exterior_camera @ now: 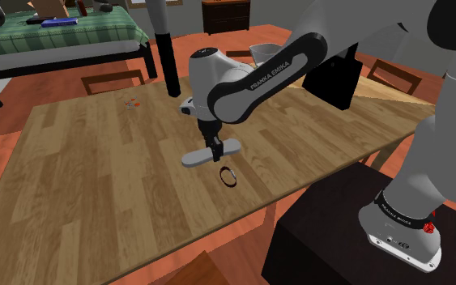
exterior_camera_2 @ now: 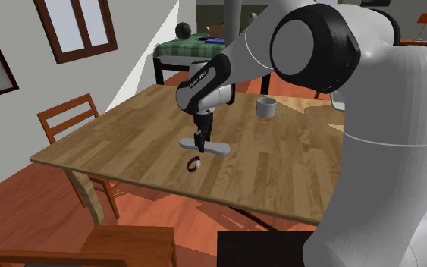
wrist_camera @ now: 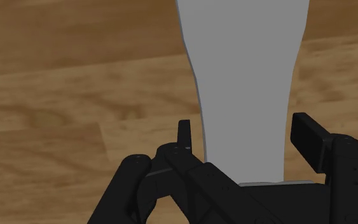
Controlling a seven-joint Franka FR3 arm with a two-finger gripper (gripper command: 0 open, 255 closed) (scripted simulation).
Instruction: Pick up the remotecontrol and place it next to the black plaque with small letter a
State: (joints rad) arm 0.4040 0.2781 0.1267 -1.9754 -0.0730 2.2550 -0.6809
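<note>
Closest in, my two black fingers (wrist_camera: pixel 184 137) stand apart on either side of the flat grey remote control (wrist_camera: pixel 247 83), with a sliver of wood showing between one finger and its edge. So my black gripper (exterior_camera: pixel 215 155) is spread around it, clasping nothing. That remote control lies near the middle of the brown wooden table (exterior_camera: pixel 80 178). Just beside it, toward the near edge, lies a small dark ring (exterior_camera: pixel 228 176). Far across stands a grey cup (exterior_camera_2: pixel 265 107), its inside hidden from me. At the shoulder view's right, well apart, stands the black plaque (exterior_camera: pixel 335 81).
</note>
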